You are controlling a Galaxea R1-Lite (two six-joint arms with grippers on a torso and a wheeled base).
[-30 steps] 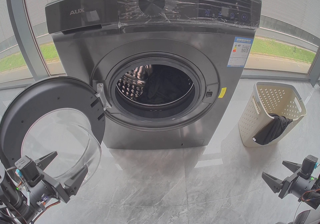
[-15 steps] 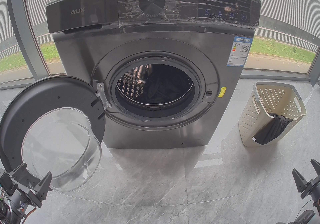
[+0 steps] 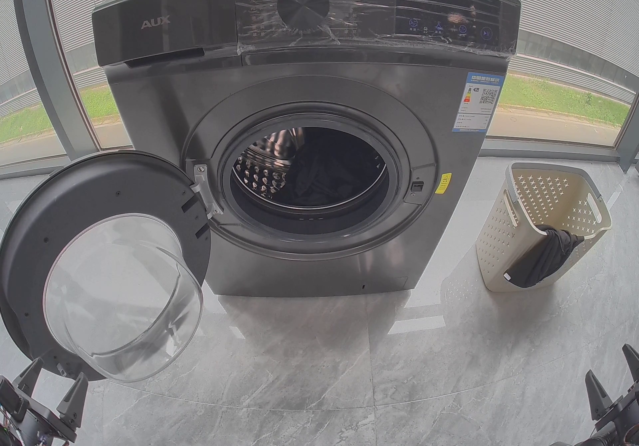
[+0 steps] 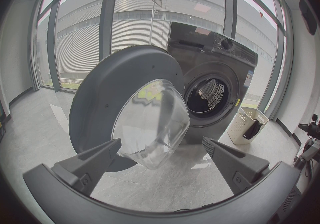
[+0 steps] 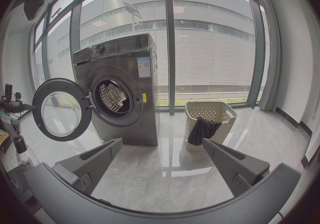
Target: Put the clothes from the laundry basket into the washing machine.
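my left gripper sits low over the marble floor, just below the lower rim of the open door. its jaws are spread wide and hold nothing. my right gripper sits low on the opposite side, well apart from the laundry basket, with its jaws likewise wide and empty.

the washing machine stands in front of me. its round door is swung fully out to my left on its hinge, and the clear bowl of the door faces me. inside the drum, dark clothes lie against the perforated steel wall.

the cream basket stands on the floor just to the right of the machine, not touching it. one dark garment hangs over the basket's front rim, partly inside and partly draped down the outer wall. tall windows run behind the machine.
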